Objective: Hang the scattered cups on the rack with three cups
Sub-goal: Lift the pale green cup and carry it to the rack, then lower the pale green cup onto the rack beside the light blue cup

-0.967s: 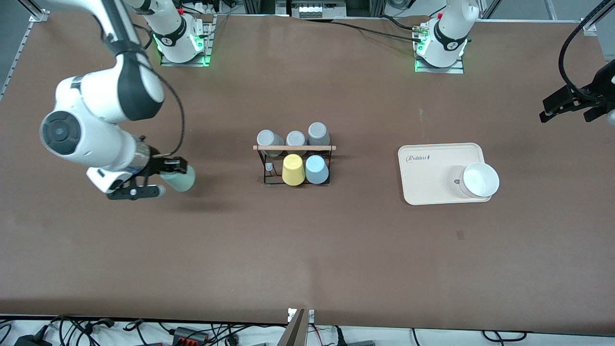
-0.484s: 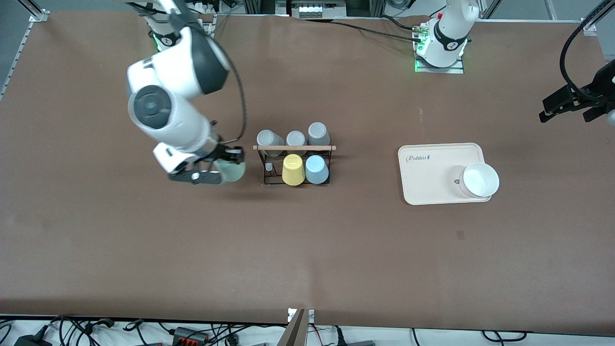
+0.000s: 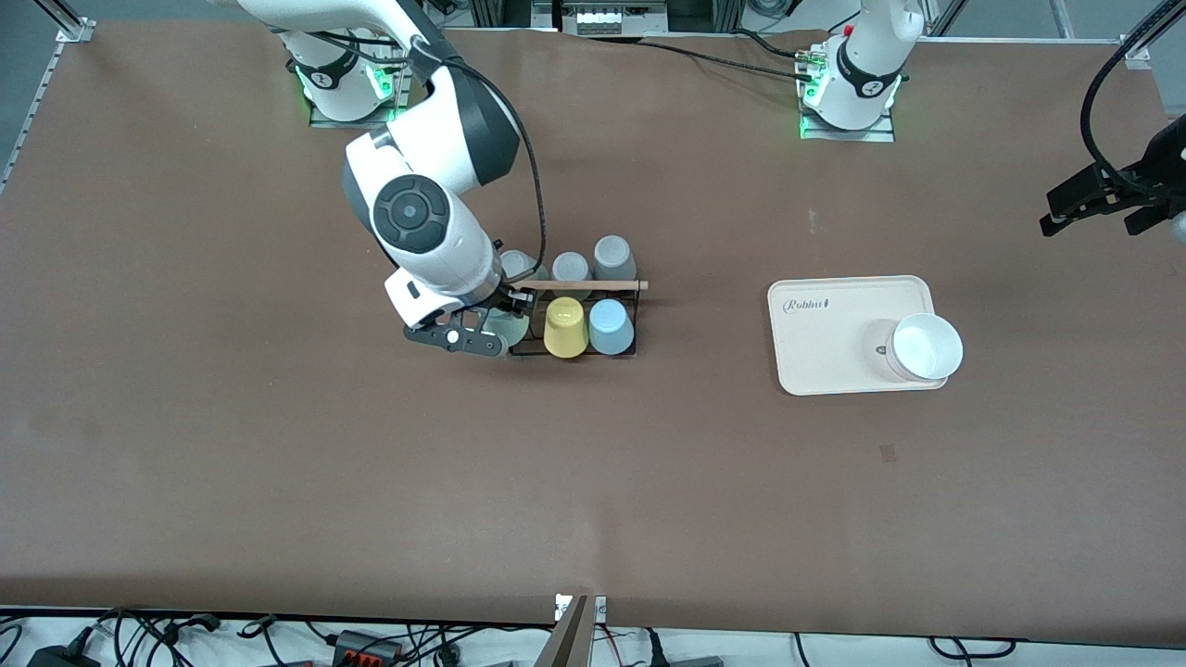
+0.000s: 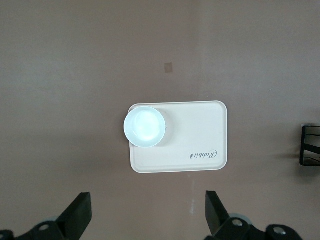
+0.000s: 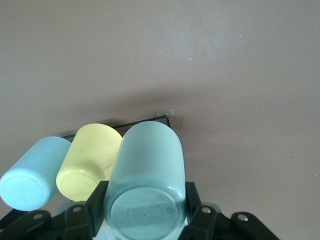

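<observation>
Mint cup (image 5: 146,175) — right pincer (image 5: 145,205) clamps it — at rack (image 3: 573,315).

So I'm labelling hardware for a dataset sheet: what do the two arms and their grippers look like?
Both arms are glossy white with dark grey joint bands; the right arm has a round dark grey end cap and a black cable looping along it. The bases glow green. The right gripper and left gripper are black, with flat angular fingers and visible screws.

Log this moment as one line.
right pincer: shut on mint cup, at rack beside yellow cup | left pincer: open, waiting above tray
</observation>
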Robot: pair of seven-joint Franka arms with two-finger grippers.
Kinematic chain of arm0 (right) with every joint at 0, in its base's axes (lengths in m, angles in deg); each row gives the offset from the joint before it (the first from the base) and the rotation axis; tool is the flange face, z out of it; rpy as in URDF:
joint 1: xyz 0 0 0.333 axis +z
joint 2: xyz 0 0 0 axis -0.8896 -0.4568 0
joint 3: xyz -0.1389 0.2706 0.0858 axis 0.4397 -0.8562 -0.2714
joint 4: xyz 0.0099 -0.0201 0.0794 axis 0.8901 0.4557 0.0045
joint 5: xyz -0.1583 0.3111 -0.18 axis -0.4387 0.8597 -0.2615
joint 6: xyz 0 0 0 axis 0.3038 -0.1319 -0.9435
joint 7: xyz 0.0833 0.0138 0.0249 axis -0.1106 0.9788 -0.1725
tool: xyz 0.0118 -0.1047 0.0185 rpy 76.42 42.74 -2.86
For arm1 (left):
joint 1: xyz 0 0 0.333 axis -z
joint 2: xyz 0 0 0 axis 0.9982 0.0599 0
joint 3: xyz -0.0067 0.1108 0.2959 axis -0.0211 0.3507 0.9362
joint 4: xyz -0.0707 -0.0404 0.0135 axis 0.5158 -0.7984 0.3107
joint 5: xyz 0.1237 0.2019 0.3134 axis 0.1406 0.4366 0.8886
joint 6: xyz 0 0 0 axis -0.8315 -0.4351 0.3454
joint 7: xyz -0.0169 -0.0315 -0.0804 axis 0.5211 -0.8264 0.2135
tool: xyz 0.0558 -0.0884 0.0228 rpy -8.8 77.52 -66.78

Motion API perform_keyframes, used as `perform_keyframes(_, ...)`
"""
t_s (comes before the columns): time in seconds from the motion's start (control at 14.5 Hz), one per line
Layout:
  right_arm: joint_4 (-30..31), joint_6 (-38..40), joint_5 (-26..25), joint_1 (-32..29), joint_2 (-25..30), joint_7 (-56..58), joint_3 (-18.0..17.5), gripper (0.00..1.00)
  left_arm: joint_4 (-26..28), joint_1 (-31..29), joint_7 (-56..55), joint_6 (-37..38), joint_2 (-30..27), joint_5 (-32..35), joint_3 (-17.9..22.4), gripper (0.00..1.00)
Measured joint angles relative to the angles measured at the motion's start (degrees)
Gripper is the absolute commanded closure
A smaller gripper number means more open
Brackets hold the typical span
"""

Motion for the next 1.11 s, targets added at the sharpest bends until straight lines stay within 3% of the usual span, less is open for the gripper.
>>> perform_keyframes(0.76,-0.2,-1.4,0.0,2.0,-4.9,-0.4,0.2,0.72,0.0,0.0,0.0,0.0,-0.3,0.0,0.0,0.00)
perform_keyframes(0.83,-0.2,-1.7,0.0,2.0,-5.2,-0.4,0.3,0.63,0.0,0.0,0.0,0.0,-0.3,0.0,0.0,0.00)
perform_keyframes(0.9,-0.2,-1.9,0.0,2.0,-5.6,-0.4,0.3,0.10,0.0,0.0,0.0,0.0,-0.3,0.0,0.0,0.00)
perform_keyframes(0.97,-0.2,-2.0,0.0,2.0,-6.0,-0.4,0.3,0.00,0.0,0.0,0.0,0.0,-0.3,0.0,0.0,0.00)
perform_keyframes(1.11,-0.3,-2.3,0.0,2.0,-6.4,-0.5,0.4,0.00,0.0,0.0,0.0,0.0,-0.3,0.0,0.0,0.00)
